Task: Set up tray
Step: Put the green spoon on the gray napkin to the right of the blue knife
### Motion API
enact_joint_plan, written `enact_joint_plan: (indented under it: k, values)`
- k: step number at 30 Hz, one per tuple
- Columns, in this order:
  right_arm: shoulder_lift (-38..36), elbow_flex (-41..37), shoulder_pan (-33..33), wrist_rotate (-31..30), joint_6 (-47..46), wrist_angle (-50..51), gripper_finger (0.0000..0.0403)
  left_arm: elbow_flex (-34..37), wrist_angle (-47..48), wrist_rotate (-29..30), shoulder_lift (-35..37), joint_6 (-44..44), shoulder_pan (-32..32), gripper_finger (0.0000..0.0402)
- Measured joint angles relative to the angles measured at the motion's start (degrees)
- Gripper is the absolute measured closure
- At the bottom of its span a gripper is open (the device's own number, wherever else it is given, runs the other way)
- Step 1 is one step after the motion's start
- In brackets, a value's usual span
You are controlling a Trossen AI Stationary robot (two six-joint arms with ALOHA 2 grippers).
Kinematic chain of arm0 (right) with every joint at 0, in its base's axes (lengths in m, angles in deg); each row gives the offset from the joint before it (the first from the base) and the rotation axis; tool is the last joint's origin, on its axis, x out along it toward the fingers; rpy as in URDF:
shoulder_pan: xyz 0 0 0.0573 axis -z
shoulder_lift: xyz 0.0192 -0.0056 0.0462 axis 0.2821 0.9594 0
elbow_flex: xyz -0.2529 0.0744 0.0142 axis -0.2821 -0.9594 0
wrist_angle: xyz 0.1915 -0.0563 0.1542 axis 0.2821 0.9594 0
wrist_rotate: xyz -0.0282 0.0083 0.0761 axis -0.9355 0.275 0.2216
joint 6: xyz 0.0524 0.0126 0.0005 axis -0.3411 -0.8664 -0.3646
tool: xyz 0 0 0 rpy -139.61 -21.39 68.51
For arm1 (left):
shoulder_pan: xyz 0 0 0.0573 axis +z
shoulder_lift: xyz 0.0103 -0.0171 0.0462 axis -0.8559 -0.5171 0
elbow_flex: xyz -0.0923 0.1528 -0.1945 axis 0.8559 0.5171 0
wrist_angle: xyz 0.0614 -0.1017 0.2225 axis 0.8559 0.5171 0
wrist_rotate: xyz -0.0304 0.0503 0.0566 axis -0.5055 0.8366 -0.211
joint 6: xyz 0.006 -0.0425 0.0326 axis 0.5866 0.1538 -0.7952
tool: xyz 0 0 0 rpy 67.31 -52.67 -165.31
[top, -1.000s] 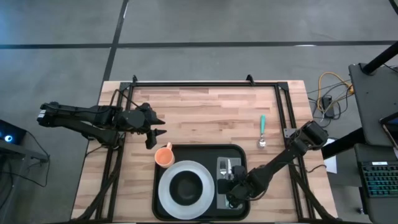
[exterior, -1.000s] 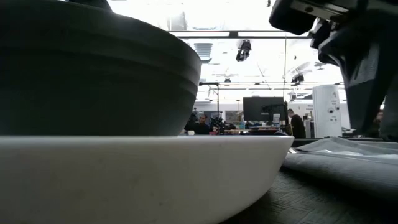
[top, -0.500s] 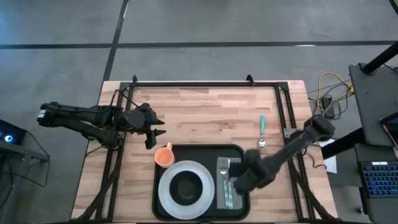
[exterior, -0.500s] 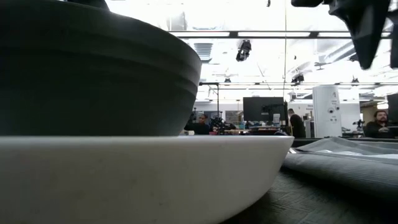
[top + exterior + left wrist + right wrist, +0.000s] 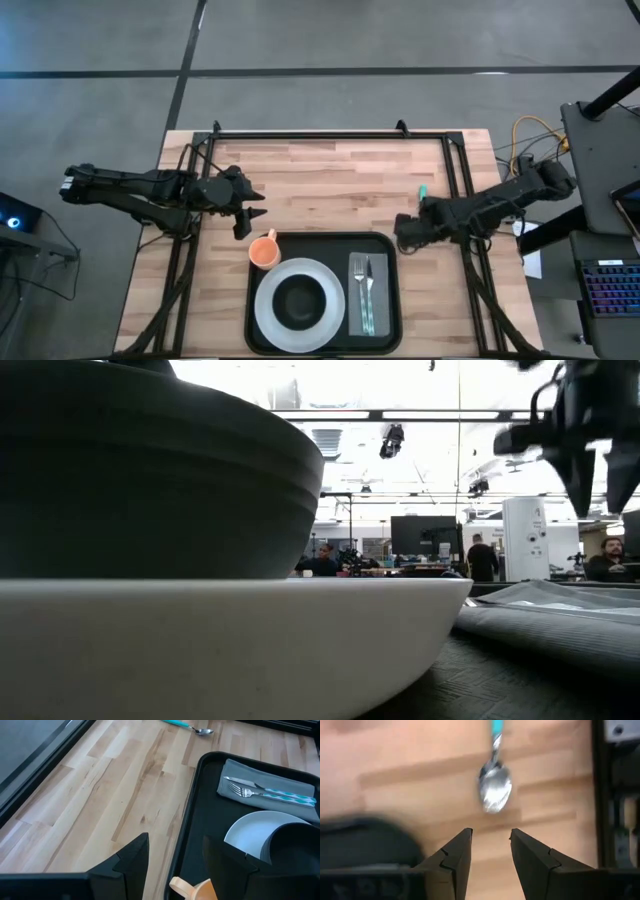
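- Resting at the wooden table's (image 5: 330,180) near edge, the black round-cornered tray (image 5: 322,243) is seen.
- The right gripper (image 5: 490,851) is held parted over the spoon (image 5: 494,790).
- The left gripper (image 5: 172,852), spread, is parked beside the tray.

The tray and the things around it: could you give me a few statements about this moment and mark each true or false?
1. The fork lies on the napkin in the tray. True.
2. The spoon is already in the tray. False: it lies on the bare table, outside the tray.
3. The right gripper is open, with the spoon just ahead of it. True.
4. The left gripper holds the orange cup. False: it is open and empty, beside the tray's edge.
5. The dark bowl sits on the white plate. True.
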Motion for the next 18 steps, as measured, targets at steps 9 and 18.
enact_joint_plan:
  k: [9,18]
  values:
    - [-0.13,-10.01,17.51,-0.37,14.0,-6.02,0.0277,0.0,0.0,0.02,0.0,0.13,0.0,0.0236]
    - [-0.04,-15.93,33.03,-2.88,31.02,-16.09,0.0277,0.0,0.0,0.13,0.0,2.78,0.0,0.0236]
